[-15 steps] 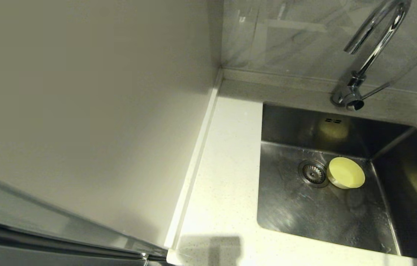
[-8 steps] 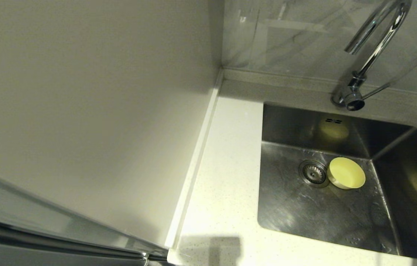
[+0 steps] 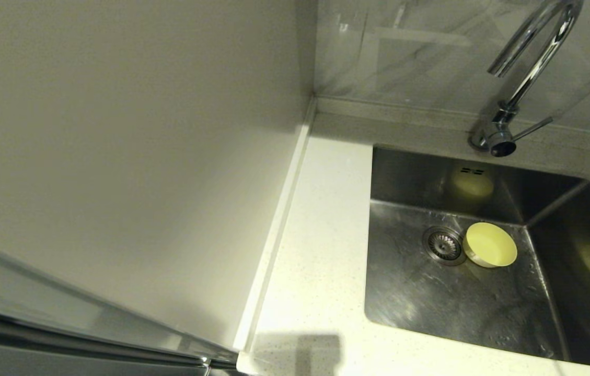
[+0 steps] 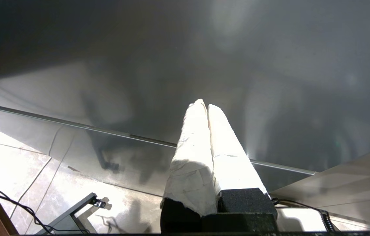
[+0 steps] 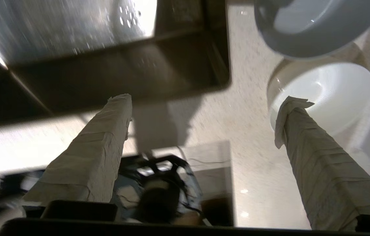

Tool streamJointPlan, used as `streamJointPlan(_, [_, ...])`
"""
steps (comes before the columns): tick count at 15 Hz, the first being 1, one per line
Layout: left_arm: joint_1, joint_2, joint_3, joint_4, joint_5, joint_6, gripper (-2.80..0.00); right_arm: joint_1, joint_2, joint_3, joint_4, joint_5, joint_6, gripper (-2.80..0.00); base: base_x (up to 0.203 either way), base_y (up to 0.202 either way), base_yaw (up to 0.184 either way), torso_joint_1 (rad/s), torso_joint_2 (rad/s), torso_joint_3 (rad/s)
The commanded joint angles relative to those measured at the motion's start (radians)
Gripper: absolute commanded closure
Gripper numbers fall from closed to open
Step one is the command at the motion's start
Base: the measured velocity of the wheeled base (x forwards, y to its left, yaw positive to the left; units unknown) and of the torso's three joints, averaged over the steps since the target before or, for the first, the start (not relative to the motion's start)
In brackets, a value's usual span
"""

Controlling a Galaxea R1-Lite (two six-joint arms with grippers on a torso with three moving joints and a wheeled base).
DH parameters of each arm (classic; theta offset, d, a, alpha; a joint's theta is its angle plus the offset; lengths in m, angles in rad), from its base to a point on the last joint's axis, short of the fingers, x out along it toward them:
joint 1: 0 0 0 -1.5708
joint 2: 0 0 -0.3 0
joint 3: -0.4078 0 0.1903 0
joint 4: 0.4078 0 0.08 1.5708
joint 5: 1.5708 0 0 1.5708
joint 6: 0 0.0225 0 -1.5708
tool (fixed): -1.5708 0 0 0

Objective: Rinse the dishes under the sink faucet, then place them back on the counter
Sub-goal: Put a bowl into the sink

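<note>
Above the speckled counter (image 5: pixel 237 108) the right end effector (image 5: pixel 204 108) hovers spread wide, empty, near the white bowl (image 5: pixel 332 95).

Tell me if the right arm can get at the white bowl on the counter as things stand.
Probably yes. The right tool hangs open above the speckled white counter, one finger already over the small round white plastic bowl. Nothing lies between; the pale blue-grey bowl sits just beyond.
</note>
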Motion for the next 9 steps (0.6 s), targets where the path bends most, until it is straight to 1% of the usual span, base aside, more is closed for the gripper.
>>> streamJointPlan(1, [-0.001,-0.003,0.0,0.0,0.0,0.0,0.0,0.024,0.105,-0.033,-0.052,0.001,0.077,-2.8,0.0,0.0,0.0,0.0,0.0,0.0])
streamJointPlan(2, [0.0,-0.003,0.0,0.0,0.001,0.0,0.0,0.024,0.126,-0.034,-0.107,-0.008,0.107,-2.8,0.0,0.0,0.0,0.0,0.0,0.0])
streamJointPlan(3, [0.0,-0.003,0.0,0.0,0.001,0.0,0.0,0.025,0.146,-0.035,-0.16,-0.029,0.162,-2.8,0.0,0.0,0.0,0.0,0.0,0.0])
streamJointPlan(4, [-0.001,-0.003,0.0,0.0,0.0,0.0,0.0,0.026,0.165,-0.035,-0.194,-0.055,0.191,-2.8,0.0,0.0,0.0,0.0,0.0,0.0])
streamJointPlan(9, [0.0,-0.003,0.0,0.0,0.001,0.0,0.0,0.025,0.233,-0.033,-0.204,-0.098,0.203,-2.8,0.0,0.0,0.0,0.0,0.0,0.0])
